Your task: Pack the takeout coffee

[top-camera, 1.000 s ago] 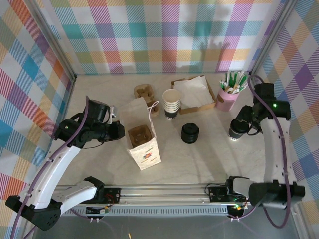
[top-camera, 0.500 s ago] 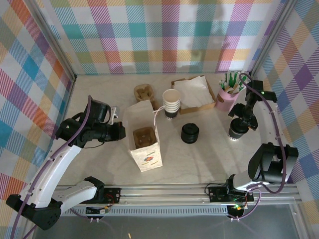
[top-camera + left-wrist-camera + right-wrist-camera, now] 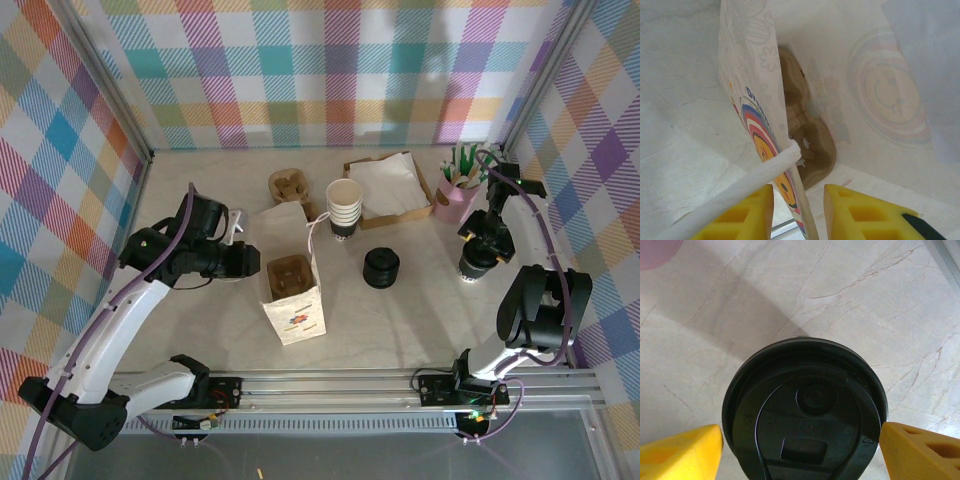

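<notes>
The takeout coffee stands on the table at the right, its black lid seen from above in the right wrist view. My right gripper hangs over it, open, and its yellow fingers flank the lid on both sides. A white paper bag with a printed smiley stands open left of centre, with a brown cup carrier inside. My left gripper is at the bag's left rim. It is open, and the bag wall runs between its fingers.
A stack of lidless cream cups and a squat stack of black lids stand between bag and coffee. A cardboard tray of napkins, a pink cup of stirrers and a second carrier sit behind.
My right arm has come down over the coffee. My left gripper has opened a little at the bag's rim.
</notes>
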